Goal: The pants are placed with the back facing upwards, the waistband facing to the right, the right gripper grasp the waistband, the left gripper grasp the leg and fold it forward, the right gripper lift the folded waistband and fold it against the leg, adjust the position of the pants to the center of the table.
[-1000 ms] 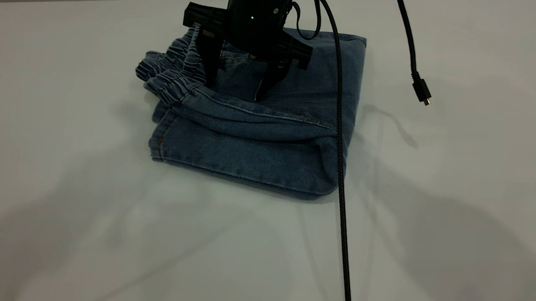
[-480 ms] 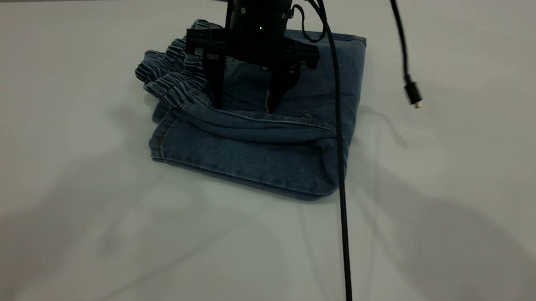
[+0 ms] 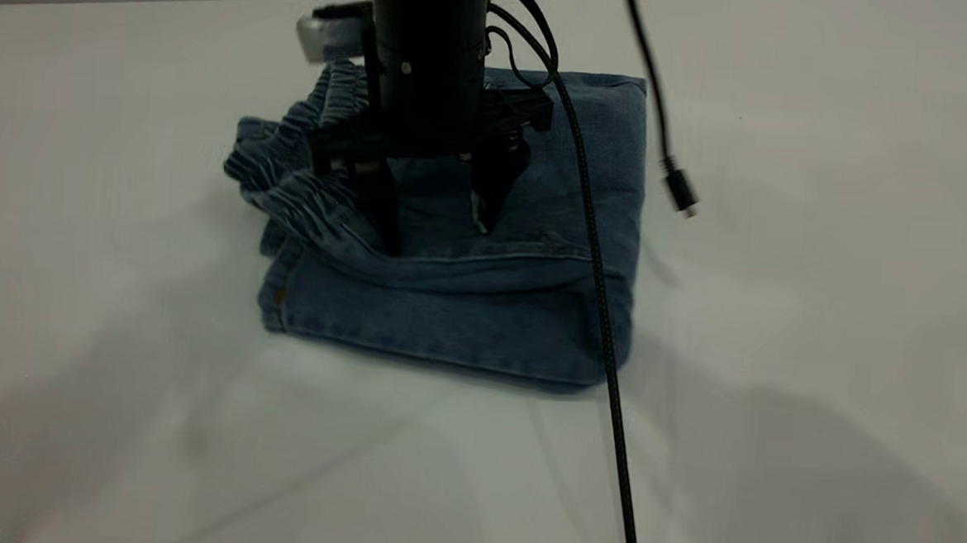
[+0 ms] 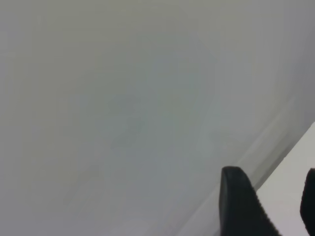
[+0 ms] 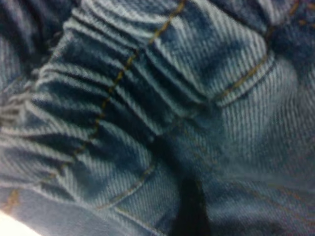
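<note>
Exterior view: one folded pants [image 3: 482,296], right gripper [image 3: 435,219] spread on top

I can read no text, label, brand, number or sign in any of my three views. The folded pants [image 3: 482,296] show me only plain blue denim and stitching from the outside camera, and my right wrist camera, close on the waistband [image 5: 113,93], shows gathered cloth and orange thread with no tag. The white worktop [image 3: 820,322] carries no markings. My left wrist camera shows blank pale surfaces with nothing written.
</note>
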Robot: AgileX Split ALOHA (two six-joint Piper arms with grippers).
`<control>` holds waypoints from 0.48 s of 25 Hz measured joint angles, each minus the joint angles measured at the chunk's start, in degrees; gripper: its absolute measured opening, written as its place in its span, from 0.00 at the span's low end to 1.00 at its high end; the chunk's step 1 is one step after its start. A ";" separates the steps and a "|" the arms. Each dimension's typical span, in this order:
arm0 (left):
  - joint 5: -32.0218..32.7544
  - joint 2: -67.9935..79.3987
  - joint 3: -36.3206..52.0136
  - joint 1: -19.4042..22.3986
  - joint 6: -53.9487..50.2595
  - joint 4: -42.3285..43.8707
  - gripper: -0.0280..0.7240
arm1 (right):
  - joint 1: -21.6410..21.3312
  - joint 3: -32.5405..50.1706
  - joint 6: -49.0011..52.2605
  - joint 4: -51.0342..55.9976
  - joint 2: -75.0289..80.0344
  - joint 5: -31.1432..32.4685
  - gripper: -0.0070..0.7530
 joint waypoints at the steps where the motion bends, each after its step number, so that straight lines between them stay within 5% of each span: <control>1: 0.00 0.00 0.00 0.00 0.00 0.00 0.44 | 0.25 0.00 -0.89 -1.04 0.00 0.28 0.66; 12: -0.27 -0.54 0.00 0.00 0.00 0.22 0.44 | 0.91 0.23 -8.72 -7.40 0.00 0.03 0.66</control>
